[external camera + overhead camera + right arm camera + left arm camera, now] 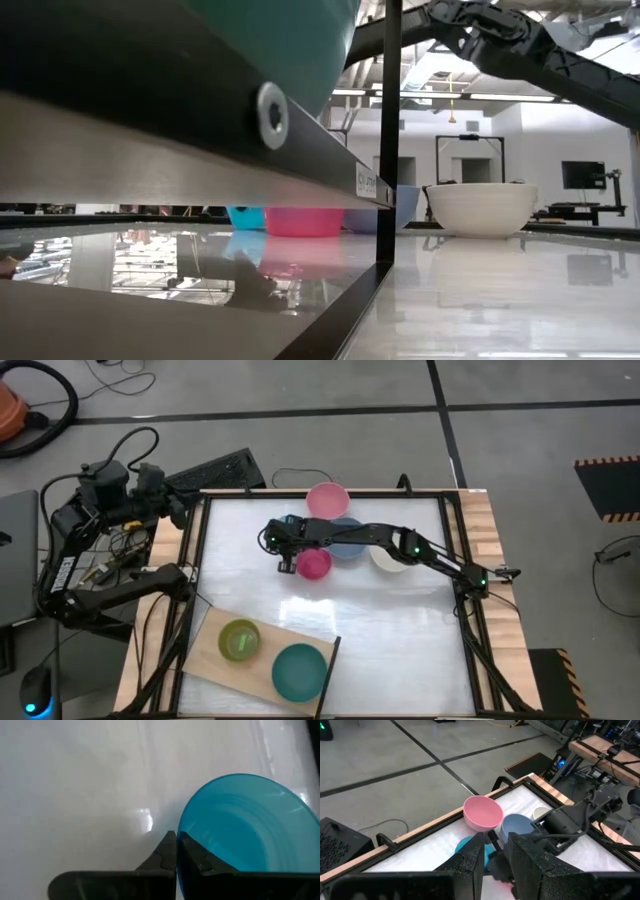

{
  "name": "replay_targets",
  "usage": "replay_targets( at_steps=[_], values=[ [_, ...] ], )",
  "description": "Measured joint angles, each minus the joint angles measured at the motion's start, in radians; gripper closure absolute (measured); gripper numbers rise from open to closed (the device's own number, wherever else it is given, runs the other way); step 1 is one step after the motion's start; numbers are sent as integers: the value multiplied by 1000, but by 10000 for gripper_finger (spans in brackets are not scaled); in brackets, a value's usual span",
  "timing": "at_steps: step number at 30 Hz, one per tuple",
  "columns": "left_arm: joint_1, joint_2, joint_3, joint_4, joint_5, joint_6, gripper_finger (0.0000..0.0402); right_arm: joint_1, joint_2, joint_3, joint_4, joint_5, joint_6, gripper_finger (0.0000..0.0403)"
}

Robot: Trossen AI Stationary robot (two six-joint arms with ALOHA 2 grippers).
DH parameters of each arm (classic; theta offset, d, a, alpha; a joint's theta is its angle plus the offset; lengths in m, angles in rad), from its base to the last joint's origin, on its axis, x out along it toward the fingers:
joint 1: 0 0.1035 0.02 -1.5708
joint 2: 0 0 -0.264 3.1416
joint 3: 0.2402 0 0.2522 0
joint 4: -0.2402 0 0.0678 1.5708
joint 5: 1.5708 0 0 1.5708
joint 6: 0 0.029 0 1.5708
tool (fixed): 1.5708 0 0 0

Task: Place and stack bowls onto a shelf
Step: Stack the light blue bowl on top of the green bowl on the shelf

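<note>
On the white table, a cyan bowl has my right gripper shut on its rim; the right arm reaches in from the table's right edge. Around it stand a light pink bowl, a slate blue bowl, a magenta bowl and a cream white bowl. The light-wood shelf lies at the near left and bears a lime green bowl and a teal bowl. My left gripper hangs open beyond the table's far left corner, holding nothing. My right gripper pinches the cyan bowl's rim, one finger inside the bowl and the other finger outside it. The fingers slant down onto the rim from above. In the low view the bowl looks to stand on the table.
A black frame rims the table, and a black upright post stands near the shelf. Bare white tabletop lies between the bowls and the near edge. A black box with a vented grille lies off the far left corner.
</note>
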Motion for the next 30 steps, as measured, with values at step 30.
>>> replay_targets(
  at_steps=[30],
  values=[
    [0,-1,-1,-152,-6,-115,330,425,-113,3,441,-374,-539,380]
  ],
)
